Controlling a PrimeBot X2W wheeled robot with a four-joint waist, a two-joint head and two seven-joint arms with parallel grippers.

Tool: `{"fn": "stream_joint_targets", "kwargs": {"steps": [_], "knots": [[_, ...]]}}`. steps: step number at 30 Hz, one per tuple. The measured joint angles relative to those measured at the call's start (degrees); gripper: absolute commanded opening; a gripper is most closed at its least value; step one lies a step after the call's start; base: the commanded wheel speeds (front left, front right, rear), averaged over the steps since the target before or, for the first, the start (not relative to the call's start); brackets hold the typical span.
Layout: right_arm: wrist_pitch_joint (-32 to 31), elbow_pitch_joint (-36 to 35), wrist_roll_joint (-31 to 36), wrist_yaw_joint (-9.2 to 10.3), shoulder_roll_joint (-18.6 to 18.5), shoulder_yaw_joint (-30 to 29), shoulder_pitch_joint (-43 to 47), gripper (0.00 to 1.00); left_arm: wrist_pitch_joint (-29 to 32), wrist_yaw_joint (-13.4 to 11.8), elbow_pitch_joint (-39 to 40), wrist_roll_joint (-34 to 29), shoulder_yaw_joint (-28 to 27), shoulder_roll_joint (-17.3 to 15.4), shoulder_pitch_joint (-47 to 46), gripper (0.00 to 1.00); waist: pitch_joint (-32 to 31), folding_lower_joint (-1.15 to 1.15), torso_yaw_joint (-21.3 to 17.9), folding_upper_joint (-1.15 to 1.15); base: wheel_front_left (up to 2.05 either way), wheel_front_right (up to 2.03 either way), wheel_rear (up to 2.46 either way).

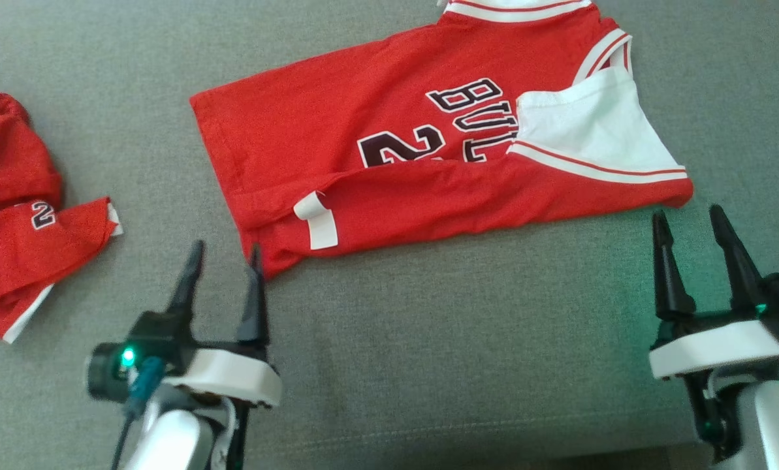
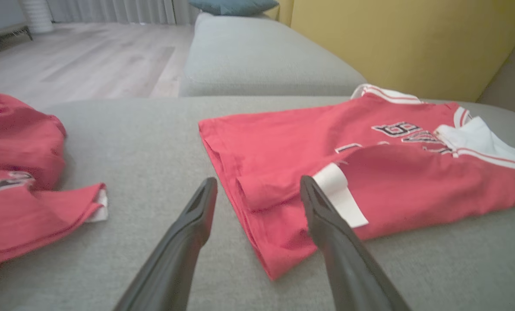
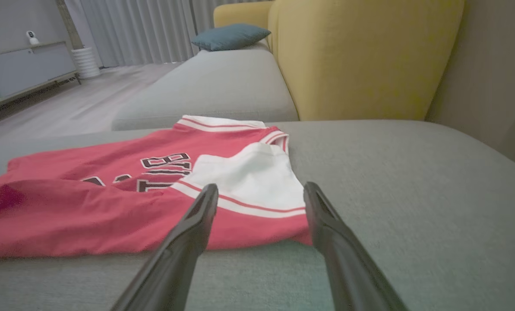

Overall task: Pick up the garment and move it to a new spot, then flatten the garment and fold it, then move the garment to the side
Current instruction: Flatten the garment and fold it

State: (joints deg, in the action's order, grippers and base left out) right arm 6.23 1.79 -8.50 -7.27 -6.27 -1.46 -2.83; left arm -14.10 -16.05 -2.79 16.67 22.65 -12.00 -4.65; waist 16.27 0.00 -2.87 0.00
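Garment: red jersey [image 1: 337,130] on the sofa seat [image 1: 428,326], my 12 o'clock
Long axis: 9 to 3 o'clock, hem pointing 9
My left jaws: open, empty
My right jaws: open, empty

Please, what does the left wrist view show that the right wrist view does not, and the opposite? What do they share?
Extra in the left wrist view: a second garment, red and crumpled, at the left, and the open left tool at the near corner of the jersey.
Extra in the right wrist view: a small white device on a cabinet, and the open right tool before the jersey's white armhole end.
Both share: the red jersey lying on the grey sofa, the yellow backrest, the blue cushion and the curtains.
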Motion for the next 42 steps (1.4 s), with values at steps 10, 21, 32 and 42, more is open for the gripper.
{"fn": "stream_joint_targets", "kwargs": {"steps": [10,21,32,42], "knots": [[-6.2,10.3,-4.7,0.0,-4.9,-2.8,-7.1,1.0,4.0,3.0,-4.4,2.9,1.6,1.7,-3.0,1.0,3.5,0.0,-0.1,0.0,0.0,0.0,0.0],[-14.2,19.3,-10.4,0.0,-8.0,0.1,-17.0,1.0,8.3,5.5,-7.5,7.3,1.7,3.1,-7.0,0.0,7.8,0.0,1.1,0.0,0.0,0.0,0.0],[-15.7,18.7,-14.8,-0.03,-8.6,0.8,-17.4,0.0,9.5,5.9,-6.0,6.4,2.7,1.0,-7.3,0.0,7.7,0.0,1.2,0.0,0.0,0.0,0.0],[-16.1,7.0,-14.5,-0.03,-3.6,-4.1,-3.3,0.0,16.2,4.2,3.4,4.8,2.3,-7.2,-0.8,0.0,5.0,0.0,1.4,0.0,0.0,0.0,0.0]]}}
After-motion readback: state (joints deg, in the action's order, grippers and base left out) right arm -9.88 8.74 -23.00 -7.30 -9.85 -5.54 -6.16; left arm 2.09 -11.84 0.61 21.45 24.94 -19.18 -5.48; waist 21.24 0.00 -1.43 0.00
